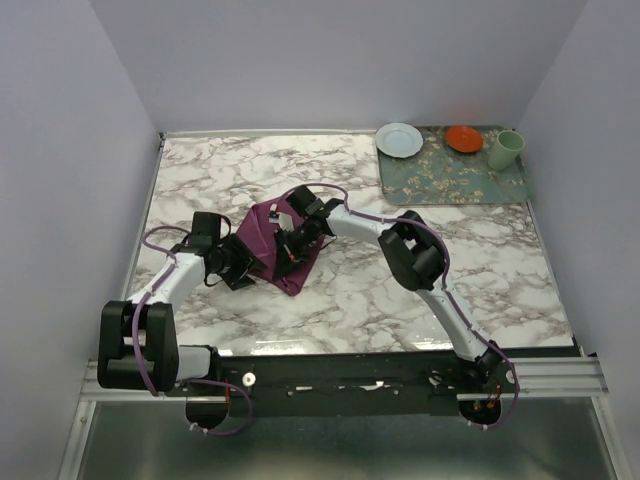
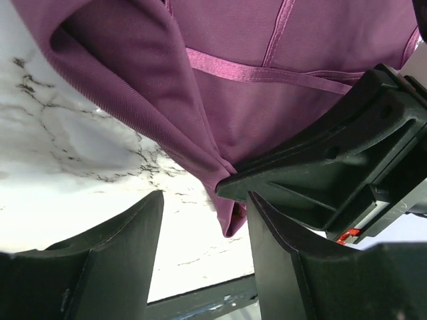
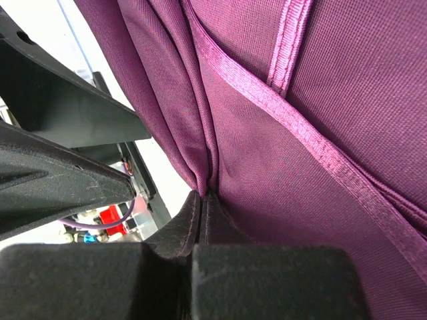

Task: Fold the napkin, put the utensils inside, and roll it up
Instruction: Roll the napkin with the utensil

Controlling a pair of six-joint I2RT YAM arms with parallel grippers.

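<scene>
Layout of the table [image 1: 420, 290]. The napkin [image 1: 268, 238] lies left of centre. The left gripper [image 1: 238, 266] sits at the napkin's 8 o'clock edge, and the right gripper [image 1: 291, 247] rests on the napkin toward 6 o'clock. The mat [image 1: 450, 178] occupies the table's 1 o'clock corner, well apart from the napkin. On the mat, the plate [image 1: 399, 140] overlaps the 10 o'clock corner, the small dish [image 1: 464, 138] sits at 12 o'clock and the cup [image 1: 505, 150] at 2 o'clock.

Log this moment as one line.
left gripper: open, beside napkin | right gripper: shut on napkin | napkin: bunched between grippers | knife: not visible
</scene>
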